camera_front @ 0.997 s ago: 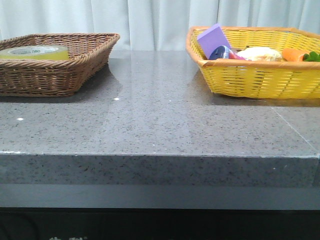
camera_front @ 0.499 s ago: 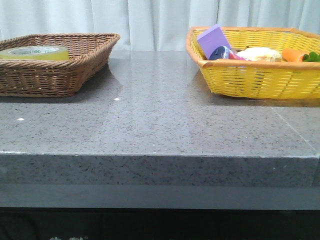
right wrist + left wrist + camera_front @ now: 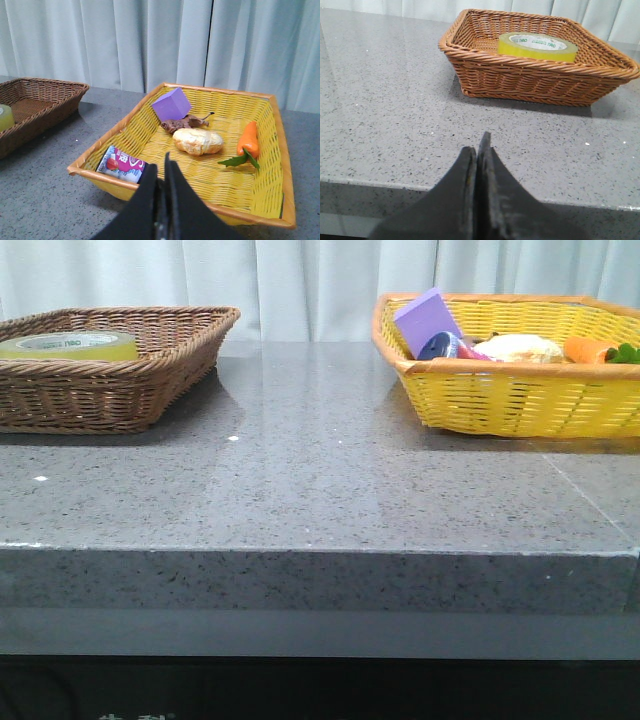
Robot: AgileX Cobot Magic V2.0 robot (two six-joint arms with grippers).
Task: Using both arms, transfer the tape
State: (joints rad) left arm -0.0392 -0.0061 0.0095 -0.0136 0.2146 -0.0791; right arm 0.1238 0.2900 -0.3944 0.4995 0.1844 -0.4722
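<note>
The tape (image 3: 68, 345), a wide yellow roll with a white core printed in green, lies flat in the brown wicker basket (image 3: 150, 380) at the table's back left. It also shows in the left wrist view (image 3: 537, 46), and its edge in the right wrist view (image 3: 5, 118). My left gripper (image 3: 479, 146) is shut and empty over the table's front edge, well short of the brown basket (image 3: 535, 82). My right gripper (image 3: 161, 167) is shut and empty well short of the yellow basket (image 3: 250, 210). Neither arm shows in the front view.
The yellow basket (image 3: 520, 400) at the back right holds a purple block (image 3: 171, 105), a pale bread-like item (image 3: 197, 141), an orange carrot (image 3: 248, 140), a brown root (image 3: 182, 123) and a pink-and-white carton (image 3: 122, 164). A grey stone tabletop (image 3: 320, 480) lies between the baskets; white curtains hang behind.
</note>
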